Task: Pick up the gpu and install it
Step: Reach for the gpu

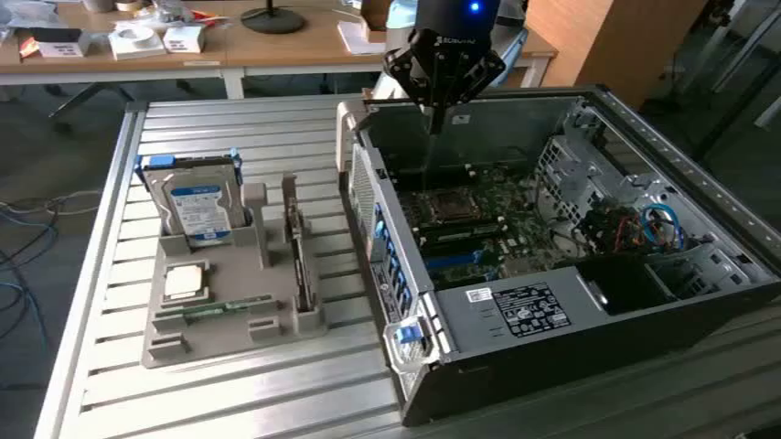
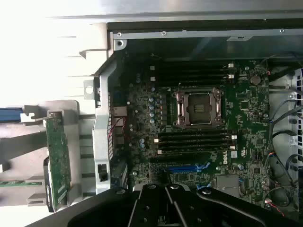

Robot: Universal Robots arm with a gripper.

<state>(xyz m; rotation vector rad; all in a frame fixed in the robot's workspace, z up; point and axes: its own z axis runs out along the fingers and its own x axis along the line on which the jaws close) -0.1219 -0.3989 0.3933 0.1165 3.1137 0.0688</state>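
The gpu (image 1: pixel 296 245) stands on its long edge in a slot of the grey holder (image 1: pixel 232 334), a thin dark green card with nothing touching it. It is well apart from your fingers. In the exterior view it sits to their left and nearer the camera, and the side wall of the computer case (image 1: pixel 683 302) lies between it and them.

Your gripper (image 1: pixel 430 123) hangs over the far end of the open case and points down. Its fingers are pressed together with nothing between them.

Below the fingers lies the green motherboard (image 2: pixel 246 118). Its square, silver-framed processor socket (image 2: pixel 198 108) is near them, with dark memory slots on both sides of it. A blue slot (image 2: pixel 182 168) on the board is just beside the fingertips in the wrist view.

In the same holder as the card, farther from the fingers toward the exterior view's left, a blue-labelled hard drive (image 1: pixel 196 206) stands upright. A processor chip (image 1: pixel 186 281) lies flat there too, and a slim memory stick (image 1: pixel 226 309) stands on its long edge. Holder and case both rest on a slatted metal table (image 1: pixel 183 119).
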